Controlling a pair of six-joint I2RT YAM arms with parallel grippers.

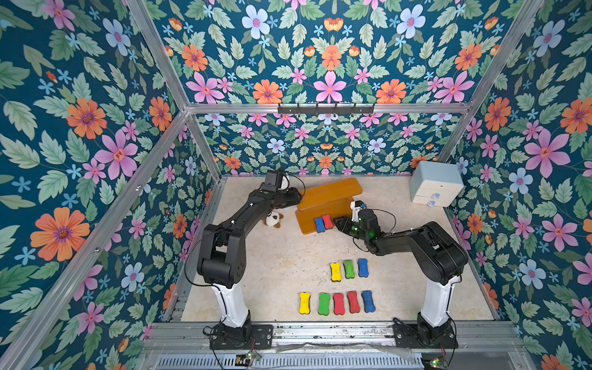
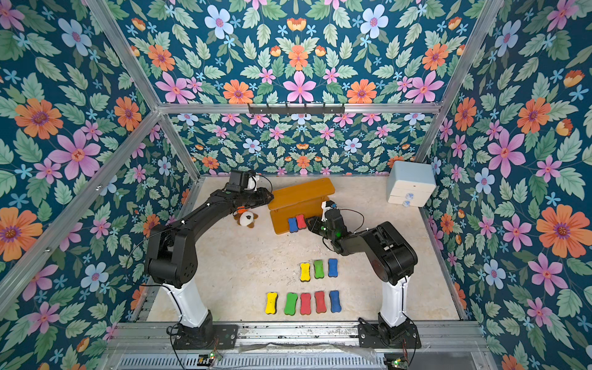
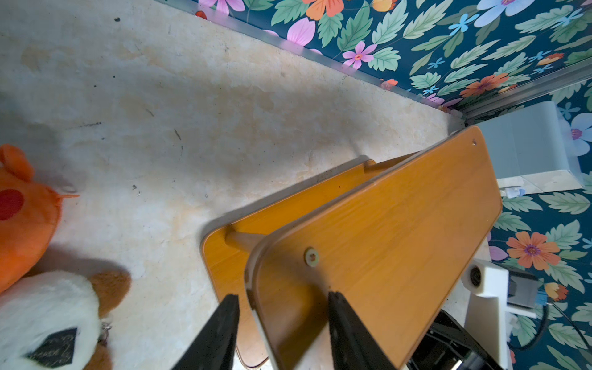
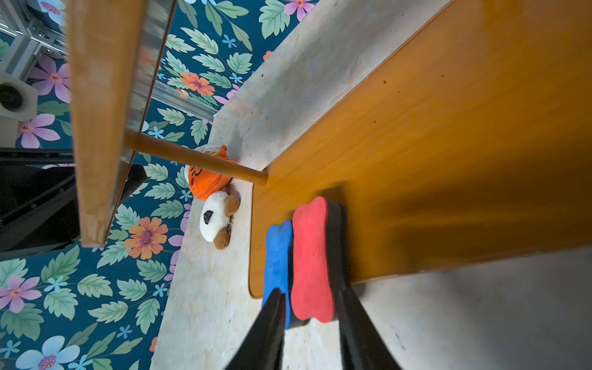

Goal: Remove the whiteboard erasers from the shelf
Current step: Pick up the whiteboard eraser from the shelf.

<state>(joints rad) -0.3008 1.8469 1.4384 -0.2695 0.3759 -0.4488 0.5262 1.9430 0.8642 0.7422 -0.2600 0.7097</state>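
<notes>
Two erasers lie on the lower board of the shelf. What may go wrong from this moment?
1. The right gripper straddles the red eraser; the blue eraser touches it and one finger overlaps it, so it may be dragged or pinched too.
2. The left gripper straddles one end of the shelf, at its upper board; a pull there may tilt the shelf and slide both erasers.

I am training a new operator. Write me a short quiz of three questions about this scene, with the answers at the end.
1. How many erasers lie on the shelf?
2. True or false: an eraser lies on the upper board.
3. Which eraser sits between the jaws of the right gripper? A blue, B red, C green.

Key:
1. Two, the blue eraser and the red eraser.
2. False.
3. B.
</notes>
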